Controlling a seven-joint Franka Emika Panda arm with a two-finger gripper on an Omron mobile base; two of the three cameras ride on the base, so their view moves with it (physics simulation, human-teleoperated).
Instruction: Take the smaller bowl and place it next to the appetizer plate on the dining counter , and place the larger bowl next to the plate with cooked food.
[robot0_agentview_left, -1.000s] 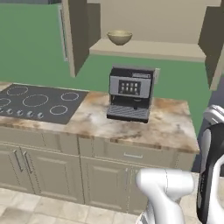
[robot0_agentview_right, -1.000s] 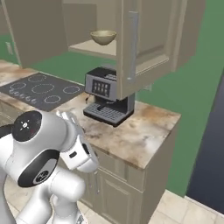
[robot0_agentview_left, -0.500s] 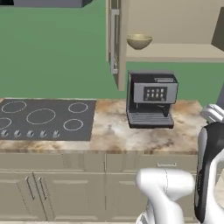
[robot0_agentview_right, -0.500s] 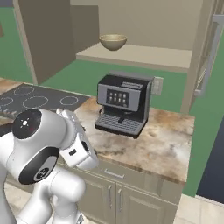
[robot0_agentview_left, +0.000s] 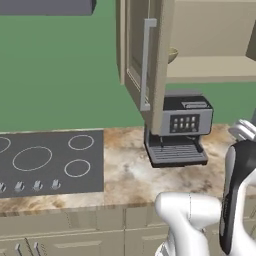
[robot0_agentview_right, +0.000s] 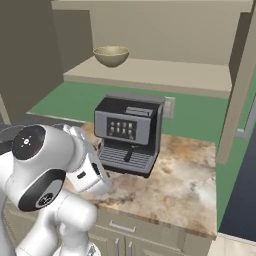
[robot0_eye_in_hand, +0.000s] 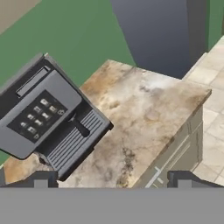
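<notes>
While the smaller bowl (robot0_agentview_right: 111, 55) sits up on the cupboard shelf (robot0_agentview_right: 165, 72), my pincer (robot0_eye_in_hand: 111, 181) gapes empty; reaching up, I risk clipping the coffee machine (robot0_agentview_right: 127, 134) or cupboard door (robot0_agentview_left: 147, 62).

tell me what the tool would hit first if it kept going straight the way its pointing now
Judging by the hand view, the open tool points down at the marbled counter top, just beside the coffee machine. It would likely meet bare counter first, near its front edge, though depth is hard to judge.
</notes>
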